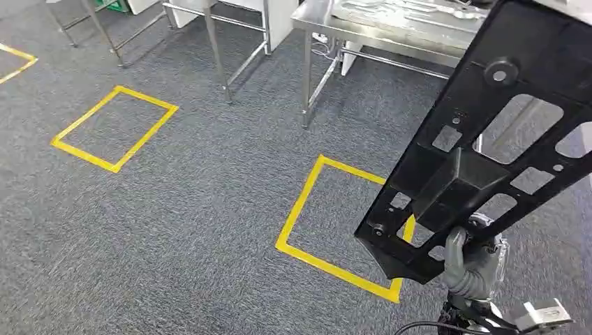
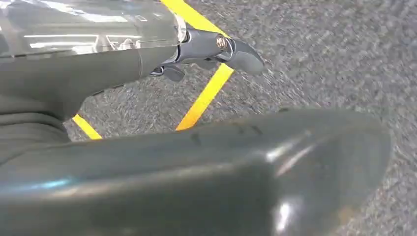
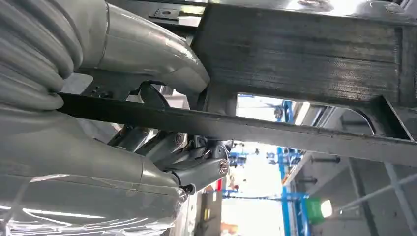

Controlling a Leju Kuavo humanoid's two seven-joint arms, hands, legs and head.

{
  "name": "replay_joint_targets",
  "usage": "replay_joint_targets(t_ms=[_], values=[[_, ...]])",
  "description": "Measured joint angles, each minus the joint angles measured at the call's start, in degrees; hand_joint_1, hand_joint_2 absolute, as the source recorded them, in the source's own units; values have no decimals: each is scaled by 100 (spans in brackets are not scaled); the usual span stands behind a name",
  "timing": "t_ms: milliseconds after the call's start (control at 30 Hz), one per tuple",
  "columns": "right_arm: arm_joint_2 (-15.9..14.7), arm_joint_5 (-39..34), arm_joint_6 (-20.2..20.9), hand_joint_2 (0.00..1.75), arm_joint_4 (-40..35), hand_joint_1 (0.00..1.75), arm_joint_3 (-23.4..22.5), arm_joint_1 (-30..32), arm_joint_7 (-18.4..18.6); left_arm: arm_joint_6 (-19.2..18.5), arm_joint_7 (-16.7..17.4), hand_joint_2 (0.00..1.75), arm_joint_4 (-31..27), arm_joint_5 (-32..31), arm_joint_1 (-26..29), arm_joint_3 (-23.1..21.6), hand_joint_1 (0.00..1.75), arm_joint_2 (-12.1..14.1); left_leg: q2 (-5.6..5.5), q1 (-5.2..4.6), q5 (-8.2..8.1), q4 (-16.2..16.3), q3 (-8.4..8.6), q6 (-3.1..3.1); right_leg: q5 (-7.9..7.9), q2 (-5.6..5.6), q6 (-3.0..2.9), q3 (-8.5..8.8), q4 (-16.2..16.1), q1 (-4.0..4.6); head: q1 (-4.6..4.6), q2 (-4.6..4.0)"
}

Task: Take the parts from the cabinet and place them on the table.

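**Part carried toward the table**

A long black perforated part (image 1: 482, 146) was held near its lower end by the right hand (image 1: 469, 269), thumb over 1 edge and fingers beneath a rib, as seen in the right wrist view. The part was raised, tilted, above grey carpet (image 1: 209, 209), the steel table (image 1: 363, 28) well ahead. The left hand (image 2: 206, 51) held nothing, fingers extended. The part was judged stiff, light but long; an end grip invites swing, so a mid-span hold was judged steadier.
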Motion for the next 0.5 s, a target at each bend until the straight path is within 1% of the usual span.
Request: replay_joint_targets(t_ms=[33,67,100,133,167,200,233,267,300,333,367,400,433,467,500], values=[[-5,-24,0,175,15,175,17,-34,-6,-7,-9,0,0,-2,12,0,0,2,-234,11,-209,323,-146,-4,4,48,-47,-1,2,-17,-4,0],[-16,-44,-2,175,33,175,37,-62,-6,-11,-9,0,0,0,26,0,0,2,-348,14,-454,807,-381,-14,-2,117,-60,-6,3,-17,-2,0],[-26,-53,-7,175,46,175,48,-61,-7,-13,-9,0,0,0,30,0,0,2,-398,16,-658,1292,-625,-22,-7,186,-70,-6,4,-9,-2,0],[-33,-59,-17,175,61,175,66,-49,-9,-26,-7,0,0,-2,43,0,0,2,-406,16,-764,1707,-849,-31,-10,274,-73,-4,10,-3,-2,0],[-35,-72,-37,175,72,175,76,-41,-9,-35,-7,0,0,-7,54,-2,0,2,-406,16,-711,1814,-938,-29,-13,358,-76,2,16,0,-2,0],[-46,-77,-65,175,81,175,83,-37,-11,-42,4,0,0,-9,70,-2,0,2,-407,16,-513,1630,-890,-17,-18,451,-74,13,21,2,-2,0],[-57,-79,-79,175,81,175,85,-30,-15,-44,4,0,0,-11,74,-2,0,2,-422,16,-252,1266,-757,1,-23,535,-67,25,29,4,-2,0],[-61,-81,-79,175,81,175,90,-22,-24,-44,4,0,0,-11,71,0,0,2,-498,16,92,671,-515,34,-34,623,-51,47,36,7,-2,0],[-64,-83,-81,175,81,175,92,-20,-31,-46,4,0,0,-13,78,0,0,7,-735,16,337,151,-309,76,-44,687,-36,53,40,2,-2,0],[-64,-83,-81,175,85,175,101,-21,-42,-46,9,0,4,-9,95,2,0,33,-956,32,248,0,-248,112,-55,740,-7,31,61,27,-2,0],[-83,-83,-81,175,85,175,105,-22,-46,-46,2,0,4,-7,86,2,0,33,-892,31,259,-47,-245,94,-44,801,28,3,74,1,-2,0],[-88,-83,-83,175,83,175,107,-12,-50,-48,4,0,4,-6,57,2,0,31,-860,10,254,-45,-225,105,-33,858,70,-21,64,-28,-2,0],[-92,-83,-87,175,83,175,107,9,-50,-53,2,0,4,-6,44,2,0,31,-802,-14,259,-44,-220,126,-16,920,112,-30,46,-49,-2,0],[-94,-83,-107,175,79,175,111,19,-48,-59,-9,0,2,-7,43,2,0,22,-734,37,289,-111,-195,177,-11,987,160,-43,36,-7,-2,0],[-112,-83,-114,175,76,175,111,39,-50,-70,-15,0,2,-9,42,2,0,9,-633,55,317,-156,-166,205,-60,745,159,-46,120,-25,-2,0]])
